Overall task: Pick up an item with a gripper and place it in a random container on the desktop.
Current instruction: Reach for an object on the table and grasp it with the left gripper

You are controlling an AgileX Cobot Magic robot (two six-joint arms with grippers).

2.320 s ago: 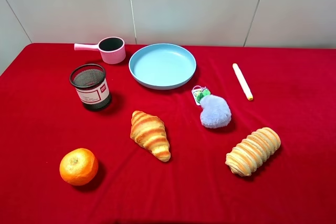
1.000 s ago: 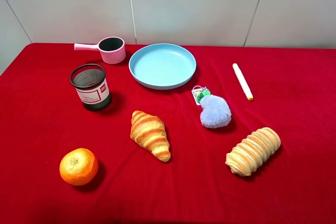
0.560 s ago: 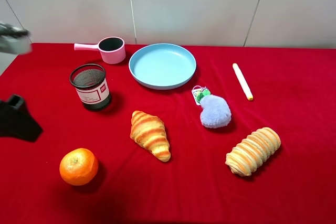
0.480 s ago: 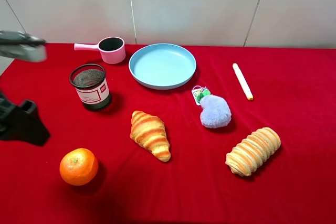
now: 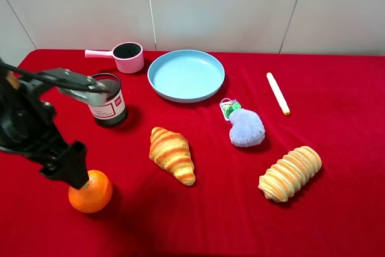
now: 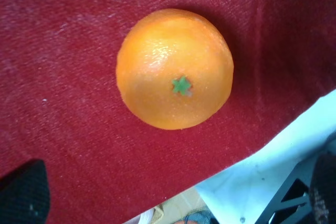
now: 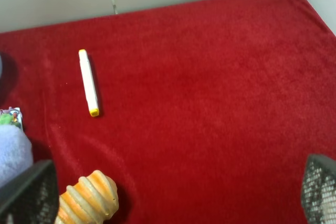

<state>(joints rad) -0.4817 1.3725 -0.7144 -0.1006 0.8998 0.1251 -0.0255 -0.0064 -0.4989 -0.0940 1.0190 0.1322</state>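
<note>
Pale grey wall panels (image 5: 222,4) are standing directly behind the counter (image 5: 349,148), dark seams (image 5: 150,10) running between them. Soft, even light is falling across the counter's red cloth.

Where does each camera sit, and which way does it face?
Exterior high: mounted high, looks down on the desktop; left gripper shows over the orange.
Left wrist: on the left arm, looks down onto the orange; two dark fingertips show.
Right wrist: on the right arm, looks across the desktop at marker and bread roll; right gripper shows as two fingertips.
Shared: orange, exterior and left wrist; marker and bread roll, exterior and right wrist.
</note>
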